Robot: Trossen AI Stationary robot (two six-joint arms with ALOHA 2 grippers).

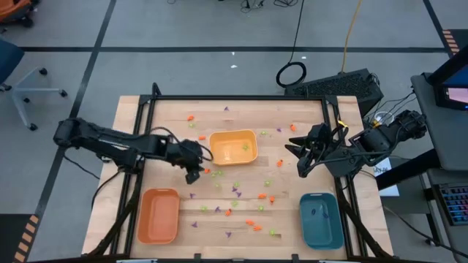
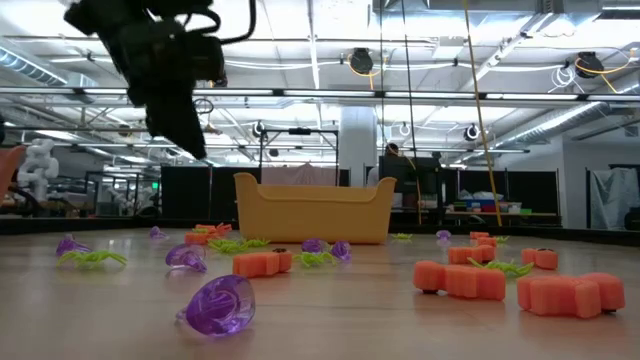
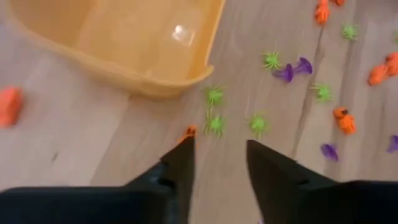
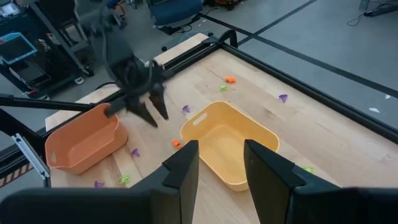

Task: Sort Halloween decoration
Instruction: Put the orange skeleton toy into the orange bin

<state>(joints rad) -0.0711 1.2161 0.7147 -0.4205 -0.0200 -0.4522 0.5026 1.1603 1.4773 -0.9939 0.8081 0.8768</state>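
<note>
While the left gripper (image 1: pixel 194 174) hangs just off the near-left corner of the yellow tray (image 1: pixel 233 147), its fingers (image 3: pixel 180 168) are seen parted with nothing between them. Beyond its tips, toward the tray's corner, a cluster of light green spiders (image 3: pixel 214 123) lies on the wooden table (image 1: pixel 139 124), with a small orange piece (image 3: pixel 189 131) just beside one fingertip; these are judged the closest candidates for the next pick, and the left arm is the nearer one to them. No clear long axis can be made out on pieces this small.

The right gripper (image 1: pixel 301 164) is held off the right side of the yellow tray, fingers apart and empty.

Three trays are counted: the yellow one, an orange tray (image 1: pixel 159 215) to its lower left and a teal tray (image 1: pixel 321 220) to its lower right. The Halloween decoration (image 1: pixel 235 191) is scattered mostly below and around the yellow tray: many orange, green and purple pieces, too small to be counted exactly by colour.
</note>
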